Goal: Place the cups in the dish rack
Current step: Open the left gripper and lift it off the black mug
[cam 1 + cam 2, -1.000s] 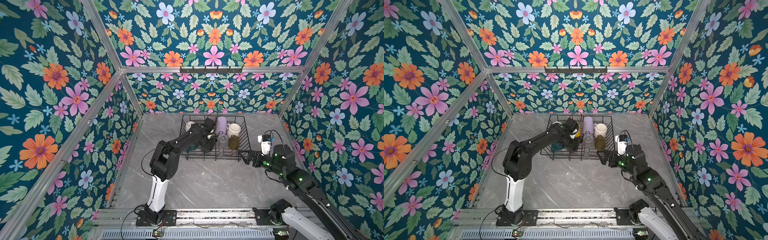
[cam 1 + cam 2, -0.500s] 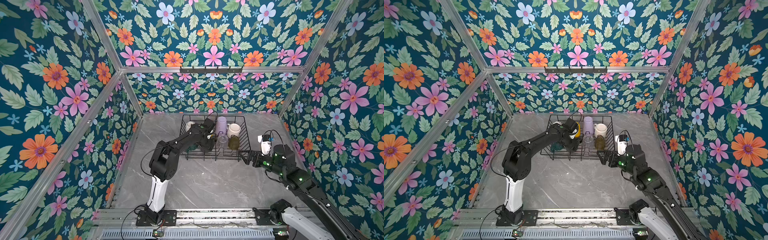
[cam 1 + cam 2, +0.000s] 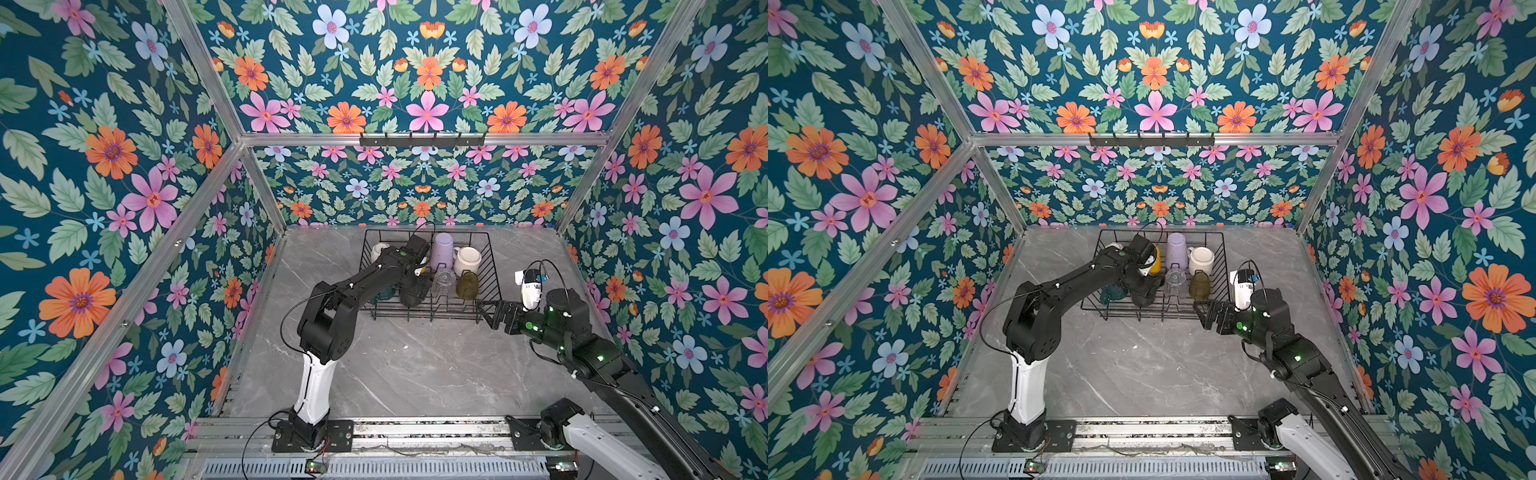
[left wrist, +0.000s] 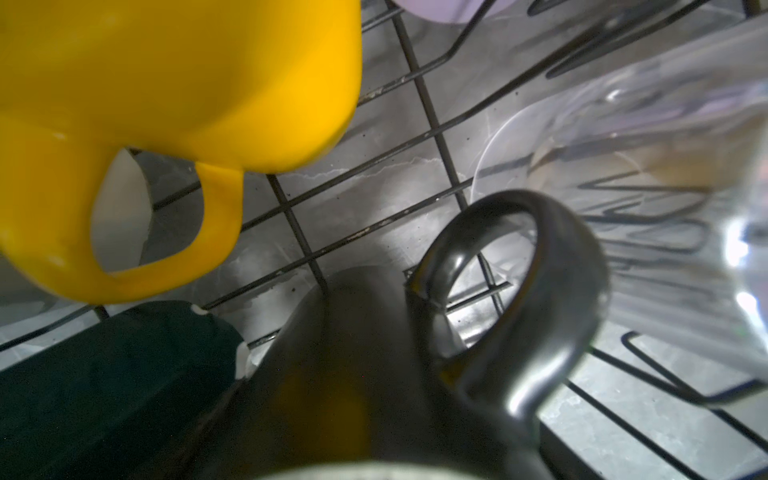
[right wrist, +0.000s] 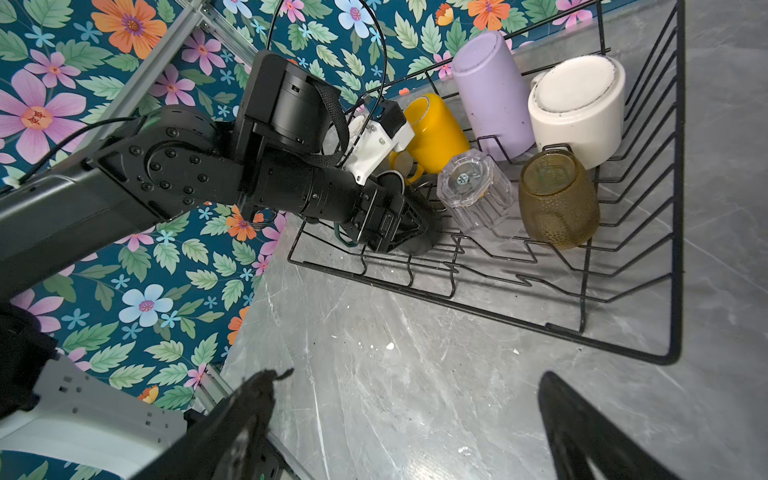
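In both top views the left arm (image 3: 1075, 278) covers most of the yellow mug (image 3: 1155, 261) and part of the green mug (image 3: 1113, 292). The black mug (image 4: 353, 374) is blurred and cut off in the left wrist view. Whether the left end effector (image 5: 399, 230) grips it is unclear. The right end effector (image 5: 411, 376) has its fingers (image 5: 249, 415) cut off by the frame edge.

Wire of dish rack (image 5: 680, 166): black metal, matt. Yellow mug (image 4: 166, 75) and black mug (image 4: 519, 332) glossy, smooth. Amber glass (image 5: 557, 203) pebbled, clear glass (image 5: 473, 195) faceted; table (image 5: 415, 395) smooth, marble-look.
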Controlling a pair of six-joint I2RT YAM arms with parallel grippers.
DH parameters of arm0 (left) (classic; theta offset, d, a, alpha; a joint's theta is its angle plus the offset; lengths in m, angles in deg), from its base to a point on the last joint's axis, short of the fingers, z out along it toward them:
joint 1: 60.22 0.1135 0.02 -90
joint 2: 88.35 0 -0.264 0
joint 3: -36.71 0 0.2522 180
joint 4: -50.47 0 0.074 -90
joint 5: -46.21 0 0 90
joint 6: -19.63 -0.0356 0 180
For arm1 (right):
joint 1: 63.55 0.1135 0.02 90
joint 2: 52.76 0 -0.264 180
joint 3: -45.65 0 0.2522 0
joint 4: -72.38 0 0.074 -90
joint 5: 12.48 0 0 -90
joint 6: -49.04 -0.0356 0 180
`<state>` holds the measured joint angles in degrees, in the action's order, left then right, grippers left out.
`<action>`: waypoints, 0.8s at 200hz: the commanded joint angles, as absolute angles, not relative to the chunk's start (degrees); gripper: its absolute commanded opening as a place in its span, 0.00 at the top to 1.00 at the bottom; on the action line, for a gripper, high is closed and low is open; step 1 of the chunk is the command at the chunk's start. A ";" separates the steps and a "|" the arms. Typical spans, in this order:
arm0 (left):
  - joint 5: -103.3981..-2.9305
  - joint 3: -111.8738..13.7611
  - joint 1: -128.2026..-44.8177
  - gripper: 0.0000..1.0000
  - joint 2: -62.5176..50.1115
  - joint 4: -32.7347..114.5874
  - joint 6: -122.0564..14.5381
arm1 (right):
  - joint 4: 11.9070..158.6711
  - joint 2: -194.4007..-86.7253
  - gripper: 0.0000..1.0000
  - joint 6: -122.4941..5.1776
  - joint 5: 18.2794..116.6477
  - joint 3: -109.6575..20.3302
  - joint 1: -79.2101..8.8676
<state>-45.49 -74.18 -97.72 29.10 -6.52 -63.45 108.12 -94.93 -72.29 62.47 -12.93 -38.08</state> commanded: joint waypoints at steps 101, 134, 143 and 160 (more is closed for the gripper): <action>-46.71 -62.82 -97.57 0.08 13.46 7.51 -62.26 | 108.46 -97.05 0.01 -68.48 63.59 -14.87 -38.23; -42.09 -54.32 -97.06 0.07 3.62 17.89 -61.06 | 110.83 -98.01 0.01 -65.51 65.81 -15.96 -39.17; -41.02 -50.82 -96.68 0.06 -0.04 22.09 -60.81 | 111.45 -98.11 0.01 -64.82 67.07 -15.97 -39.60; -38.98 -43.26 -95.25 0.03 -7.72 29.81 -60.51 | 110.86 -97.62 0.01 -64.65 69.65 -14.42 -40.94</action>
<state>-43.41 -49.89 -96.65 -0.64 16.63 -61.55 110.37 -97.97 -66.85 65.11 -15.55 -39.76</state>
